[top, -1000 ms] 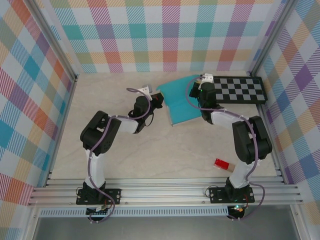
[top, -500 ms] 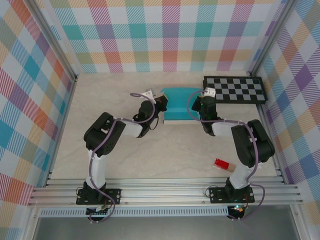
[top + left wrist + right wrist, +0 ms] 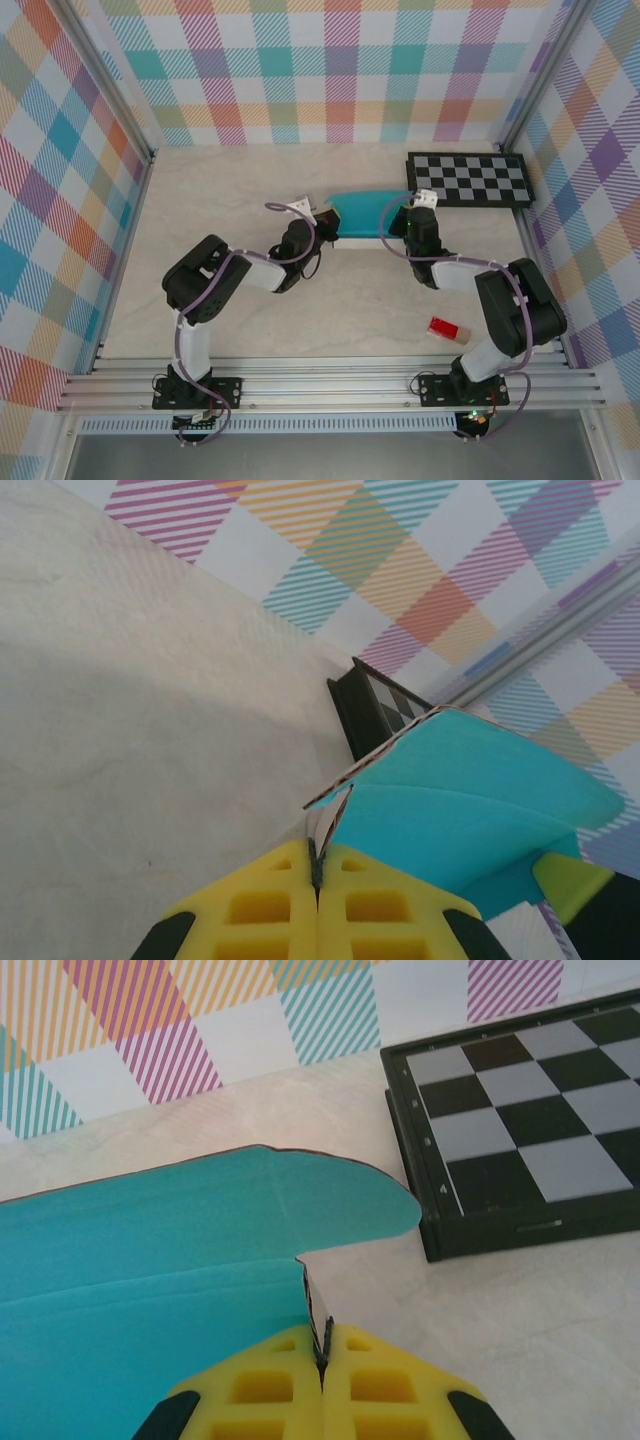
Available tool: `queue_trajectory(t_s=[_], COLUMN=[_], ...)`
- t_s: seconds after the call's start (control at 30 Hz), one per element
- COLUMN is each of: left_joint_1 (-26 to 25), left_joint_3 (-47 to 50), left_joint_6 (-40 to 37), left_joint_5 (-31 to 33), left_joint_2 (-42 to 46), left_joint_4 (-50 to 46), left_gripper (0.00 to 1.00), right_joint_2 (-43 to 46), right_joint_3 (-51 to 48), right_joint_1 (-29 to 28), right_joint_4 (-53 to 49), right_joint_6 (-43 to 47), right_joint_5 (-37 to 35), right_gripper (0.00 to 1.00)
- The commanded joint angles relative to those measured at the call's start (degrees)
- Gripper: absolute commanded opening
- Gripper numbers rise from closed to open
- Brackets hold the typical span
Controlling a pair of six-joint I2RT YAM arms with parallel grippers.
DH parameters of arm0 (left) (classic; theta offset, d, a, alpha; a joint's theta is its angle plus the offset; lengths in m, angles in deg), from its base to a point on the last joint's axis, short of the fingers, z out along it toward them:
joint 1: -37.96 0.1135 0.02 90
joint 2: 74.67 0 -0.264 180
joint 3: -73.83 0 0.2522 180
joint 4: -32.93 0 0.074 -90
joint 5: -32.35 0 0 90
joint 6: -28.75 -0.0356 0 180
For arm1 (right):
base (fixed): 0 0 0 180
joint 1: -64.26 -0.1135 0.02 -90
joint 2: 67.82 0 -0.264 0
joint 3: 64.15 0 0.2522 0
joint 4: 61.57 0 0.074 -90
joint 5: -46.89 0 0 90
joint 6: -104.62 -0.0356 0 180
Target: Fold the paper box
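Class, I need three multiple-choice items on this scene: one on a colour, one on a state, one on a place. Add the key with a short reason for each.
1. Which colour is the face of the paper box that shows?
A. red
B. teal
C. black

2. How do the left gripper and the right gripper stand?
A. both shut on an edge of the paper box
B. both open above it
C. left shut, right open

3. Where does the red block lie?
A. on the paper box
B. in the left gripper
C. on the table beside the right arm

Key:
1 B, as the card is teal in all three views.
2 A, as each wrist view shows yellow fingers pressed together with the card's edge between them.
3 C, as the top view shows it lying free next to that arm, apart from the box.
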Motion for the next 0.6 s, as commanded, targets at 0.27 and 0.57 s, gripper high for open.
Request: queue_trajectory(t_s=[0.27,0.57], left_joint_1=[-6.45,-12.59], left_joint_3=[9.44,12.78], left_joint_6=[-4.79,-12.87], left_joint_5=[-8.12,-4.14], left_joint_2=[7.77,13.16], left_joint_4=[-4.50,-8.86], left_gripper=[0.00,0.00], right_joint_2=[10.22,23.11], right_joint_3=[-7.93,-16.50], right_joint_1=[-6.53,-9.92], right_joint_4=[-5.06,-15.18], right_joint_6=[-1.65,-3.88], right_joint_5=[9.24,5.80], right_gripper=[0.00,0.00])
